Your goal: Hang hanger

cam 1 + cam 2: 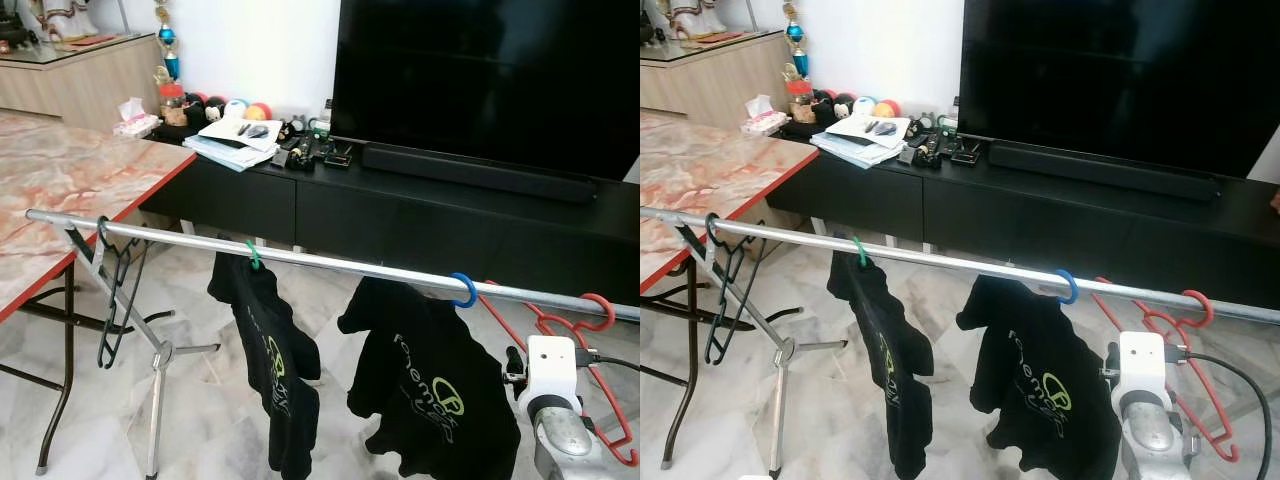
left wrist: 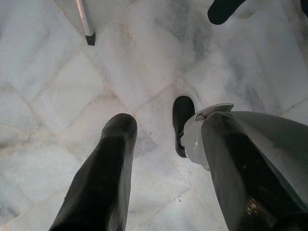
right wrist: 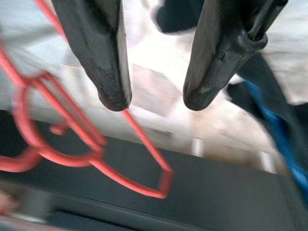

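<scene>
We see the red hanger point(image 1: 585, 340) hooked on the rail point(image 1: 330, 262), our right gripper point(image 3: 151, 98) open just beside it, left gripper point(image 2: 154, 139) open over the floor point(image 2: 43, 96).

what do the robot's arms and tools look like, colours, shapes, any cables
The right arm is silver metal with a white boxy block on top and a black cable looping out from its side. The right tool has two long, glossy black fingers with rounded tips. The left tool also has two black fingers, tapering to rounded ends, one of them in front of a curved silver-grey metal part.
</scene>
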Available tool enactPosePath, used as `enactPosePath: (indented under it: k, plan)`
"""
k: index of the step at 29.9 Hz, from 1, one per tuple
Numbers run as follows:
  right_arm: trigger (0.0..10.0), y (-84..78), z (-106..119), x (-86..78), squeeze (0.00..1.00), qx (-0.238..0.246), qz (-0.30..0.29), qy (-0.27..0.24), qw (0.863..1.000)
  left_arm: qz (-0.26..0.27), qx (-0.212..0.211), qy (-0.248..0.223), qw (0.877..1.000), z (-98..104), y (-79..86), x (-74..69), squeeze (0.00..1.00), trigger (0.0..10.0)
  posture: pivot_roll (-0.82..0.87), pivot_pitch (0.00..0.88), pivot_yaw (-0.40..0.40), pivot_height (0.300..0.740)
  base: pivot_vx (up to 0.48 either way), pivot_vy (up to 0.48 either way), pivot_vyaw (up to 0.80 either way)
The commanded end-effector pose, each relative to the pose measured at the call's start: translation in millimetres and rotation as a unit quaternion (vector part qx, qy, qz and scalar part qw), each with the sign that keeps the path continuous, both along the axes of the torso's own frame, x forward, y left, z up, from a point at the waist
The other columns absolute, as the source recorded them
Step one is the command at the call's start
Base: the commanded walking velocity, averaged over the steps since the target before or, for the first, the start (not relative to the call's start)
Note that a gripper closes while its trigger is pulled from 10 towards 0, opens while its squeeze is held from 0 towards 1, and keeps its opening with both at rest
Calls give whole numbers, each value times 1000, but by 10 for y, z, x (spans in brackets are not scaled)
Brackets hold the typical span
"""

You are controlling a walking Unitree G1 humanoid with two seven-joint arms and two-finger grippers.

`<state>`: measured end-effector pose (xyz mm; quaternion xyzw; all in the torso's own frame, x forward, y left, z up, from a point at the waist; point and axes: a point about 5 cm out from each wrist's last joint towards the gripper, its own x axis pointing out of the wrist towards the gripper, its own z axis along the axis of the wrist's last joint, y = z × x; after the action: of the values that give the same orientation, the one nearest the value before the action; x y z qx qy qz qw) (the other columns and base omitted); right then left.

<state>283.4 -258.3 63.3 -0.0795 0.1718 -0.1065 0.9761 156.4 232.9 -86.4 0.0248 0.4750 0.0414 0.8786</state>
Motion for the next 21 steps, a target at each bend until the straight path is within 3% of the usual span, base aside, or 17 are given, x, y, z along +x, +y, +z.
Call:
enactPosePath:
  k: [1, 5, 7, 10, 16, 21]
  plan:
    - [10000, 8, 160, 112, 0, 17, 15, -34, 999, 0, -4, 12, 1000, -24, -13, -44, 0, 10000, 163, 0, -42, 740, 0, 0, 0]
    - [10000, -9, 162, 163, 0, 29, 31, -7, 999, 5, -3, 11, 1000, -23, -13, -40, 0, 10000, 161, 0, -44, 740, 0, 0, 0]
    - [10000, 19, 88, 175, 0, 33, 73, 30, 996, 6, -4, 11, 1000, -23, -17, -36, 0, 10000, 160, 0, -45, 740, 0, 0, 0]
    - [10000, 31, 84, 200, 0, 31, 103, 34, 994, 7, -5, 10, 1000, -22, -18, -33, 0, 10000, 164, 0, -46, 740, 0, 0, 0]
    - [10000, -71, 127, 275, 0, 21, 91, 42, 995, 8, -4, 9, 1000, -17, -14, -24, 0, 10000, 166, 0, -41, 740, 0, 0, 0]
    - [10000, -32, 161, 329, 0, 42, 125, 43, 990, 7, -3, 9, 1000, -14, -4, -20, 0, 10000, 166, 0, -37, 740, 0, 0, 0]
